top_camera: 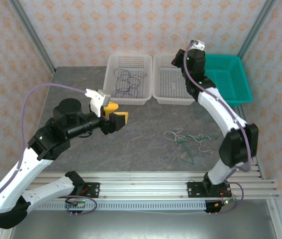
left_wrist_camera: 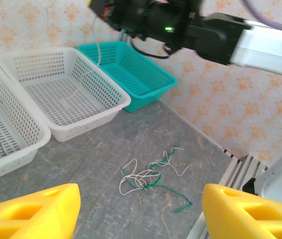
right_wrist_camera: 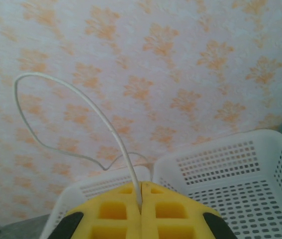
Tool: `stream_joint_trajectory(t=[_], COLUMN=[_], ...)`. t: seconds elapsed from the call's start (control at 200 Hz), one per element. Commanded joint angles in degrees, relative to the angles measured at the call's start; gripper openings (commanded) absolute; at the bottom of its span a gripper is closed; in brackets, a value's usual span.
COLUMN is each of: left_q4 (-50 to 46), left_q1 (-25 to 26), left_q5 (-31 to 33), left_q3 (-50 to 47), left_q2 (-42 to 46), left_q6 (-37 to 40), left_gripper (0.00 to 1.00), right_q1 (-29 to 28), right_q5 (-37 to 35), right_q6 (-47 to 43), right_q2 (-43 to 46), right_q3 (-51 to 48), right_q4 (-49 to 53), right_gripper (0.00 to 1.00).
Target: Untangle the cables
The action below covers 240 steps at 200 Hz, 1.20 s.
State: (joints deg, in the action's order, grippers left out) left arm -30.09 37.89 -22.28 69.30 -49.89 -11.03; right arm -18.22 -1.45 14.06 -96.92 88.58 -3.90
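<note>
The thin white wire (right_wrist_camera: 112, 130) is clamped in my right pincer (right_wrist_camera: 141, 199), whose yellow jaws meet flat on it. Its free end curls up in a loop above the middle white perforated plastic basket (right_wrist_camera: 240, 189). The loose knot of green and white wires (left_wrist_camera: 148, 177) lies on the grey mottled surface (top_camera: 141, 134), in front of that basket and well apart from it. A dark purplish-grey wire (top_camera: 126, 82) is coiled in the twin white basket (top_camera: 110, 74) just left of the middle one. My left pincer (top_camera: 116, 113) hangs in front of and to the left of the middle basket, jaws wide apart, holding nothing.

I judge the step in hand to be dropping this white wire into the middle basket. To do it well, I should be squarely over the basket's floor before parting the jaws, and low enough that the springy loop cannot flick over the rim. Then I lift straight up so nothing snags. My left arm can wait clear of the knot.
</note>
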Motion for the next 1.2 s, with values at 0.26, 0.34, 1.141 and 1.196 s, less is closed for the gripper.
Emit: stream_joint_trajectory(t=[0.26, 0.34, 1.141, 1.196], left_q4=[0.49, 0.20, 17.64, 17.95], left_q1=[0.42, 0.43, 9.05, 9.78], left_q5=[0.37, 0.76, 8.28, 8.29], left_q3=[-3.02, -3.36, -12.58, -10.95], left_q2=[2.95, 2.87, -27.99, -32.68], left_q6=[-1.67, -1.64, -15.04, -15.38], left_gripper=[0.72, 0.72, 0.71, 0.71], right_q1=[0.07, 0.07, -0.24, -0.24], right_q5=[-9.68, -9.03, 18.66, 16.95], right_q6=[1.65, 0.93, 27.28, 27.62], right_q2=[-10.92, -9.28, 44.95, 44.40], right_q3=[5.93, 4.20, -48.15, -49.05], right_q4=[13.62, 14.22, 42.32, 44.38], right_gripper=[0.52, 0.67, 0.74, 0.74])
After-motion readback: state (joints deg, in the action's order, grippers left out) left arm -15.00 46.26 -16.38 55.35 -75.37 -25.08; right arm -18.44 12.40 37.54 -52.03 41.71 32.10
